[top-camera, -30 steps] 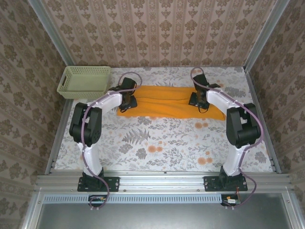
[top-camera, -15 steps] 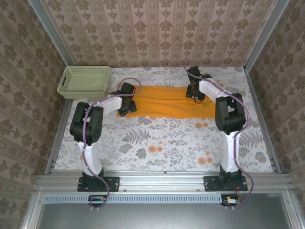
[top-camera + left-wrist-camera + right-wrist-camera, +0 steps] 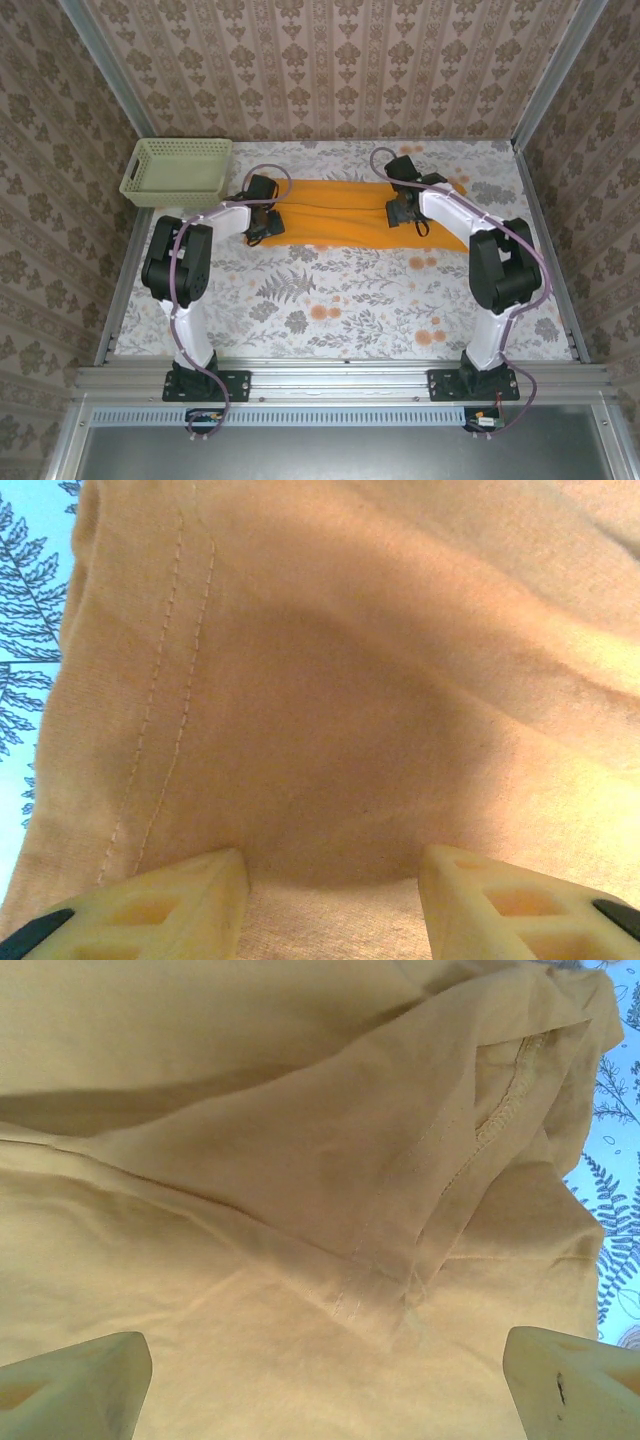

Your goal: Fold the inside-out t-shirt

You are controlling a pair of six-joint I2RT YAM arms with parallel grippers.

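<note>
The inside-out t-shirt [image 3: 330, 215] lies as a long plain orange band across the far half of the table. My left gripper [image 3: 262, 218] rests on its left end, my right gripper [image 3: 400, 210] on its right part. In the left wrist view the left gripper [image 3: 332, 865] stands partly open over the stitched hem of the shirt [image 3: 330, 680], with flat cloth between the fingers and nothing pinched. In the right wrist view the right gripper [image 3: 325, 1345] is wide open over a sleeve seam of the shirt [image 3: 250, 1210], where the fabric lies creased.
A pale green mesh basket [image 3: 178, 170] stands at the back left corner, just left of the shirt. The floral tablecloth [image 3: 330, 300] is bare between the shirt and the arm bases. Patterned walls close in the back and both sides.
My right gripper has opened wide and shifted left along the shirt. The shirt's right end lies about where it was. The left gripper has barely moved.
</note>
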